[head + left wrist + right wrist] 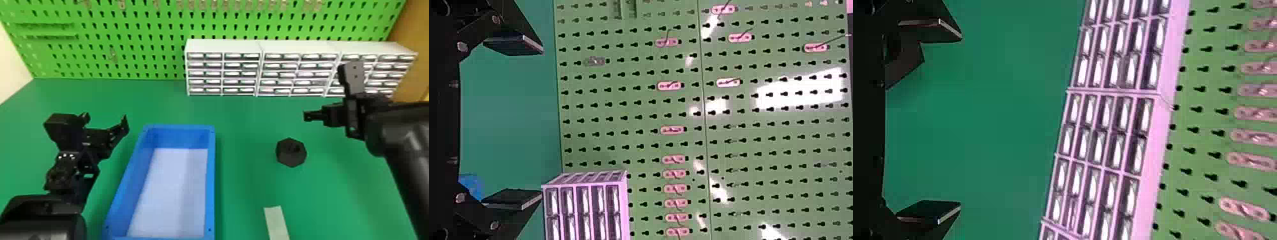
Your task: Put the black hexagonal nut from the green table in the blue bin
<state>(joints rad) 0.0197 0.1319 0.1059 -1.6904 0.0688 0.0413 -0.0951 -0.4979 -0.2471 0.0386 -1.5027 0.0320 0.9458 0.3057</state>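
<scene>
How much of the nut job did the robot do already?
None of it looks done: the black hexagonal nut sits on the green table, right of the blue bin. Nothing is in hand; both grippers are open and empty. Grabbing the nut, carrying it over and dropping it in are all left.

The table (249, 118) is green. The peg board (137, 32) is bright green with rows of dark dots. The bin (210, 185) is blue with a whitish bottom. The nut (290, 156), left gripper (105, 119) and right gripper (327, 91) are black.
</scene>
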